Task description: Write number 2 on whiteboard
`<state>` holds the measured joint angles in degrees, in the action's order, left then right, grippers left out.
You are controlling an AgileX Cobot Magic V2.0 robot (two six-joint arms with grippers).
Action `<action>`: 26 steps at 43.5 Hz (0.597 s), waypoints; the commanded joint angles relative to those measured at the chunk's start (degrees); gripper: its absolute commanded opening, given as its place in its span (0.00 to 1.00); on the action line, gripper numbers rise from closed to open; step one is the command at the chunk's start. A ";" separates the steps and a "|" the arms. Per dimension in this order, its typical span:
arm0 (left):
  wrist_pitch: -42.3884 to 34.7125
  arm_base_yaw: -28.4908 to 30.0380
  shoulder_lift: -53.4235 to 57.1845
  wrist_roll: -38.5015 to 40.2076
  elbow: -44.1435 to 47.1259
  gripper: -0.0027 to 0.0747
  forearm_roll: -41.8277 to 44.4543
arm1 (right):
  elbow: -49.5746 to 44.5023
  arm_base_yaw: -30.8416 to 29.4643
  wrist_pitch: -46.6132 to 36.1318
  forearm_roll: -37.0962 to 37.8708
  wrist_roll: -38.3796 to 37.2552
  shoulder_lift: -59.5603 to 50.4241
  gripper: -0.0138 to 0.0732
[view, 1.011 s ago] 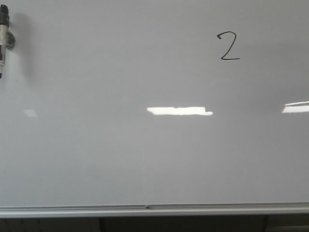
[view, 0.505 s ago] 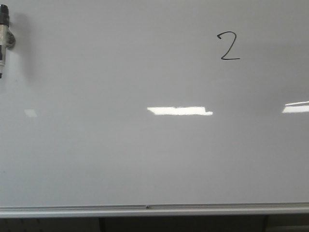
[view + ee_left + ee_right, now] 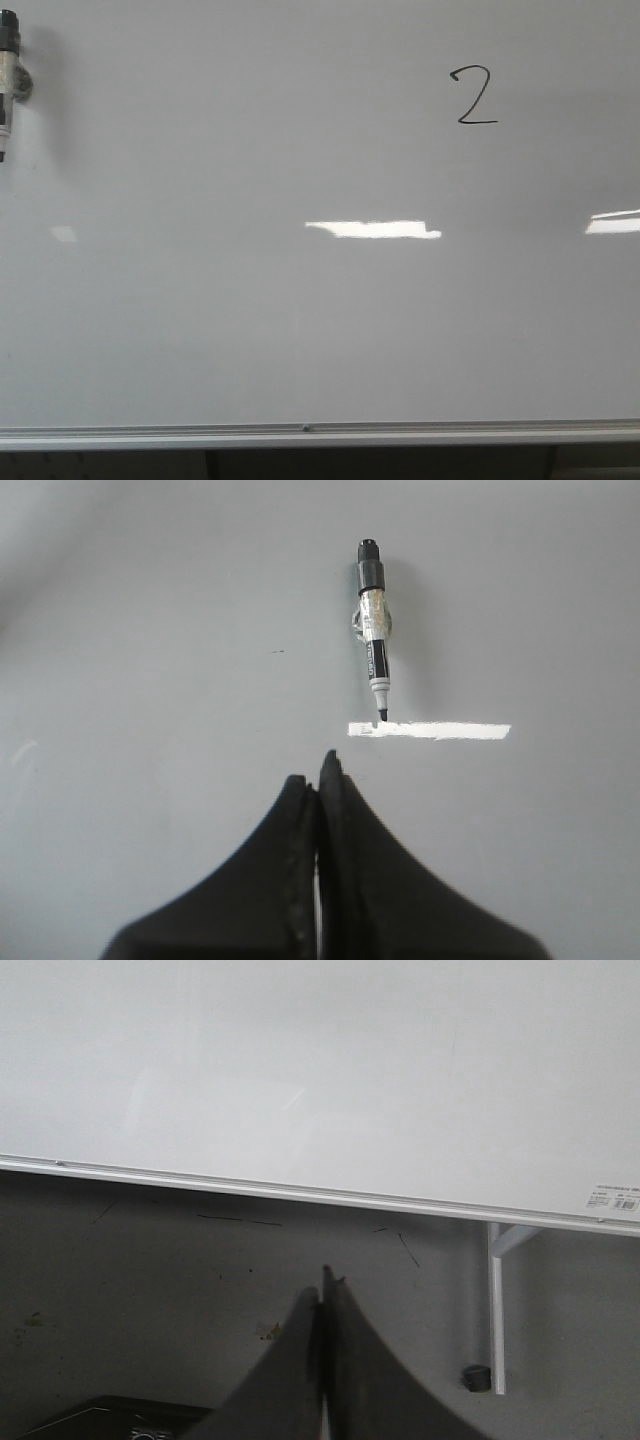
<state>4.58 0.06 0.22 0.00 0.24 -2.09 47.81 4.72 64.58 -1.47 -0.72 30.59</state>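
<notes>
The whiteboard (image 3: 250,320) fills the front view, with its silver tray rail (image 3: 300,434) along the lower edge. A thin black number 2 (image 3: 473,96) is drawn at its upper right. A black and silver marker (image 3: 8,75) is stuck upright on the board at the far left edge; it also shows in the left wrist view (image 3: 373,630), tip down. My left gripper (image 3: 317,775) is shut and empty. My right gripper (image 3: 322,1290) is shut and empty, pointing below the board's lower edge (image 3: 300,1192). Neither gripper shows in the front view.
Ceiling-light reflections (image 3: 372,229) lie across the board. In the right wrist view a white board leg (image 3: 495,1310) with a dark foot (image 3: 476,1376) stands on grey floor, and a dark object (image 3: 130,1422) lies by the gripper.
</notes>
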 commanded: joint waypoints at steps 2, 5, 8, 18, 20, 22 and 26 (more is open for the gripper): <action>-5.02 0.10 1.52 0.00 2.05 0.01 -0.30 | 0.31 -0.18 -4.10 0.35 0.08 -2.19 0.08; -5.02 0.10 1.52 0.00 2.05 0.01 -0.30 | -1.19 -0.18 -5.83 0.29 0.72 -4.48 0.08; -5.02 0.10 1.52 0.00 2.05 0.01 -0.30 | -3.94 -0.23 -10.63 0.08 3.48 -7.44 0.08; -5.02 0.10 1.52 0.00 2.05 0.01 -0.30 | -17.14 -2.39 -28.70 -2.42 11.49 -16.90 0.08; -5.02 0.10 1.52 0.00 2.05 0.01 -0.30 | -20.60 -3.46 -33.07 -2.49 11.49 -18.91 0.08; -5.02 0.10 1.52 0.00 2.05 0.01 -0.30 | -24.06 -4.34 -37.07 -2.49 11.49 -20.30 0.08; -5.02 0.10 1.52 0.00 2.05 0.01 -0.30 | -30.28 -5.79 -45.89 -2.55 11.37 -22.83 0.08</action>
<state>4.48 0.06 0.22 0.00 0.24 -2.09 20.55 0.28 31.36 -3.65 10.01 8.96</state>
